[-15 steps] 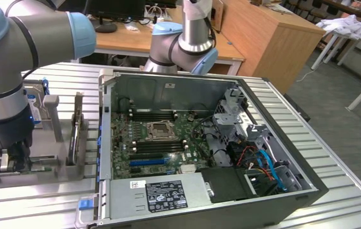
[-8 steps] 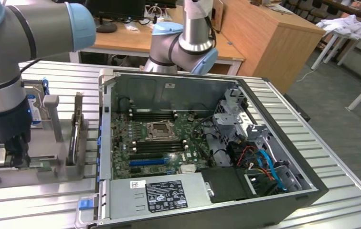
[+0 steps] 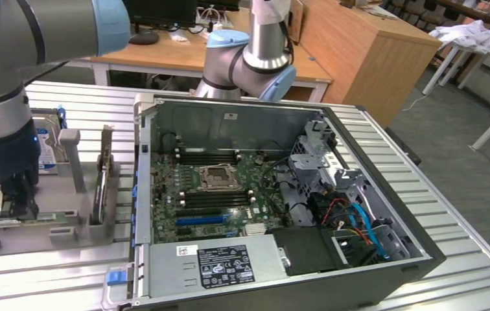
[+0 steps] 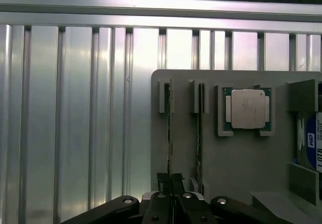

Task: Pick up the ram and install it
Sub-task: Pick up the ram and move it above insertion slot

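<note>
Nearest the wrist camera: gripper (image 4: 171,193), pressed together on the middle of the ram (image 4: 169,133), pinching its thin edge from both sides. Ram standing on edge in a slot of the grey holder (image 4: 236,178), not yet lifted clear, as far as can be judged. Just beside it, in the parallel slot: second stick (image 4: 200,133). Further along the holder: processor chip (image 4: 247,108) in its recess, then hard drive (image 4: 313,143). Holder resting on the ribbed metal table (image 4: 75,123).

In the exterior view: gripper down at the holder on the exterior view's left, well apart from the open computer case (image 3: 418,259). Motherboard (image 3: 219,194) exposed; dark memory slots (image 3: 212,157) beside the socket apparently vacant.

Progress, by judgement: grasp made. Outstanding: removal from the holder, transfer to the case, seating in a slot.
</note>
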